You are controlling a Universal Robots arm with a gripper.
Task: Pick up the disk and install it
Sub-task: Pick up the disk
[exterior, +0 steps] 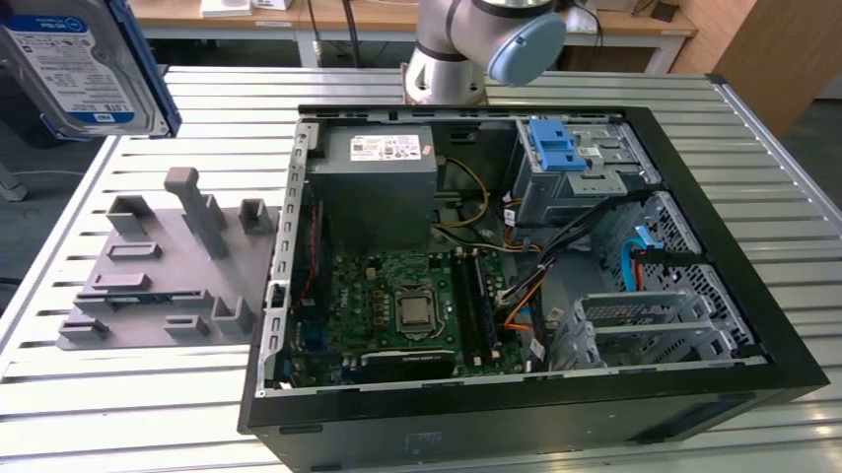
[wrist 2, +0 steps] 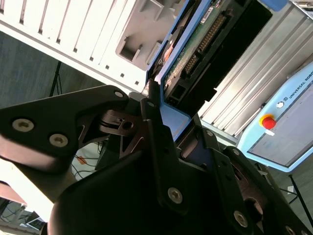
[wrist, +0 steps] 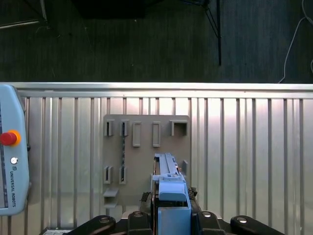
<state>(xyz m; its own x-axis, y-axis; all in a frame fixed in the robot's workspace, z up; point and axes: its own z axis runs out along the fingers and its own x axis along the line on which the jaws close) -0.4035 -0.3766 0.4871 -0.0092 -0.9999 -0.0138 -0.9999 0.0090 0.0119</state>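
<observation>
Hanging above the grey fixture tray, the disk was pinched edge-on by the gripper | apart from the computer case | risk: edge hold might slip, disk dropping onto tray

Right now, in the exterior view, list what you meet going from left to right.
disk → grey fixture → power supply → drive cage with its blue latch → case's right wall

the disk is metal framed in blue plastic, the table ribbed metal.
</observation>
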